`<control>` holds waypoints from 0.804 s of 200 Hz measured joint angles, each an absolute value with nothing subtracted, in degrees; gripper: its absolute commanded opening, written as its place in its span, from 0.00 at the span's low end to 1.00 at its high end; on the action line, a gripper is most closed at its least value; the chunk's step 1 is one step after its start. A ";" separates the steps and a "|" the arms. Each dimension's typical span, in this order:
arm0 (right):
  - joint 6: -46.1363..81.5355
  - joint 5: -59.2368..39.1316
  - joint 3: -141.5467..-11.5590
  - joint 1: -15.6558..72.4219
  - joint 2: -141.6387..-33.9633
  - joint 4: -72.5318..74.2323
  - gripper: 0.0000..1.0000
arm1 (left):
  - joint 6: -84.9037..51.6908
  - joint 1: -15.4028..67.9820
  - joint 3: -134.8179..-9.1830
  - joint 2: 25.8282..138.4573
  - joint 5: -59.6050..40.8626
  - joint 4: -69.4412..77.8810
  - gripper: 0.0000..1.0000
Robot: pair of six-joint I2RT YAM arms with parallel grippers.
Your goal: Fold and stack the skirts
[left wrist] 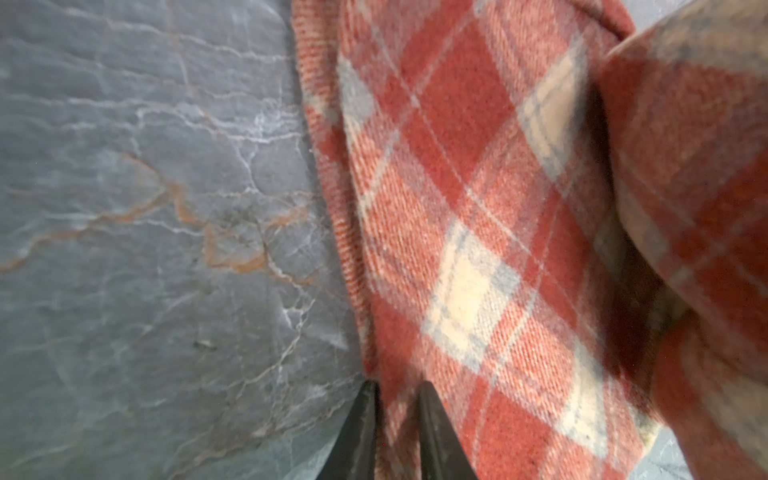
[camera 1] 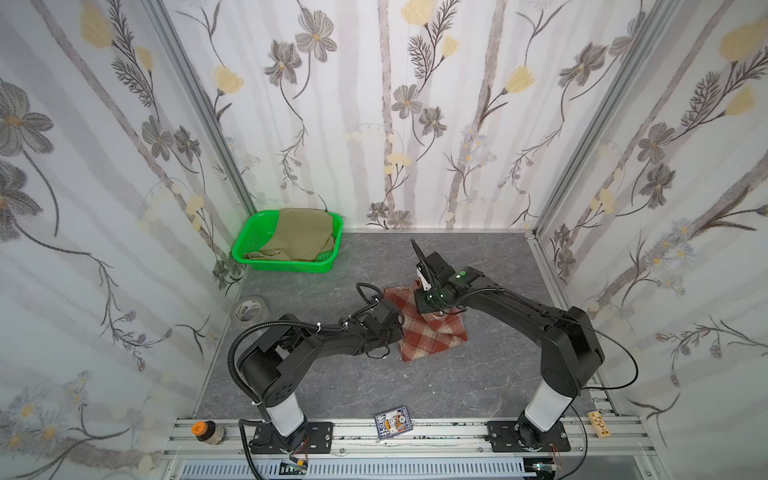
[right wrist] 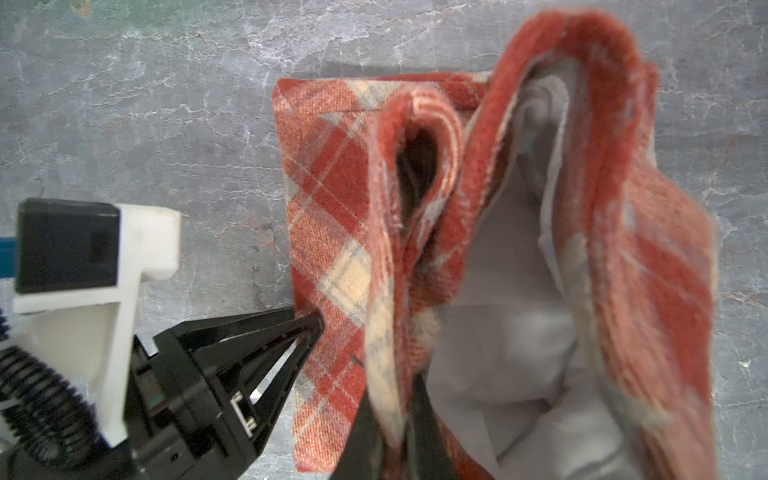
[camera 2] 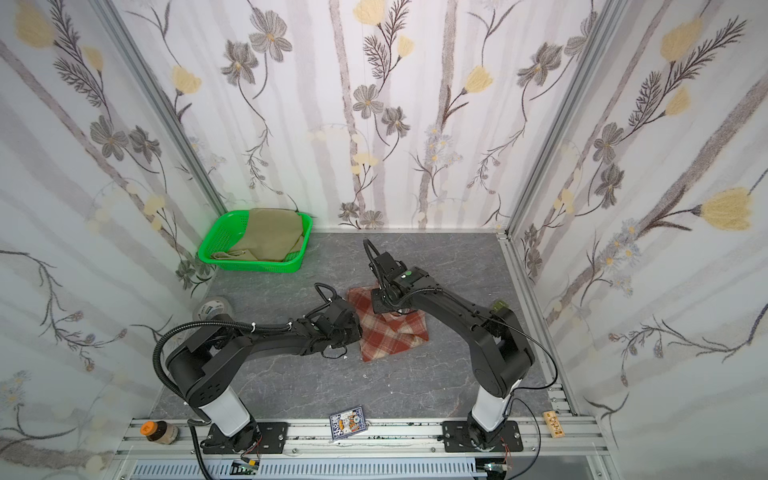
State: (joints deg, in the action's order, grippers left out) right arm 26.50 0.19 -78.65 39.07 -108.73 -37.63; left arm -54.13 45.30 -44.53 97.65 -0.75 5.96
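Observation:
The plaid skirt (camera 1: 432, 332) (camera 2: 392, 336) lies partly folded at the middle of the grey table. My left gripper (camera 1: 400, 330) (camera 2: 360, 330) (left wrist: 397, 388) is low at the skirt's left edge and shut on that edge; it also shows in the right wrist view (right wrist: 309, 328). From above, my right gripper (camera 1: 439, 311) (camera 2: 398, 309) (right wrist: 392, 390) is shut on a raised fold of the plaid skirt (right wrist: 332, 216), and the pale grey lining (right wrist: 511, 332) shows inside. The khaki skirt (camera 1: 299, 235) (camera 2: 270, 235) lies folded in the green basket (camera 1: 249, 249) (camera 2: 216, 245).
The basket stands at the back left corner. A tape roll (camera 1: 249, 309) lies by the left wall. On the front rail sit a card pack (camera 1: 392, 424), a small bottle (camera 1: 208, 432) and a wooden block (camera 1: 598, 424).

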 measured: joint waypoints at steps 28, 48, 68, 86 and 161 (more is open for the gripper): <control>26.46 1.78 -78.08 38.17 -108.36 -38.09 0.00 | -54.68 45.76 -44.23 97.34 -0.89 5.87 0.21; 26.22 2.79 -77.89 37.58 -107.42 -38.41 0.00 | -54.85 46.04 -44.23 97.34 -0.93 5.82 0.21; 25.82 3.57 -77.06 36.47 -105.86 -38.76 0.00 | -54.89 46.33 -44.10 97.34 -1.15 5.98 0.21; 25.36 4.12 -76.03 35.48 -104.20 -39.16 0.00 | -55.07 46.44 -43.90 97.30 -1.15 6.24 0.21; 26.09 2.72 -75.79 38.22 -107.81 -37.08 0.00 | -55.33 46.83 -44.03 97.10 -1.74 5.74 0.21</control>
State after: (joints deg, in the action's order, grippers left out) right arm 26.09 2.72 -75.79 38.22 -107.81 -37.08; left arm -55.33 46.83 -44.03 97.10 -1.74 5.74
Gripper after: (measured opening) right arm 0.079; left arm 0.212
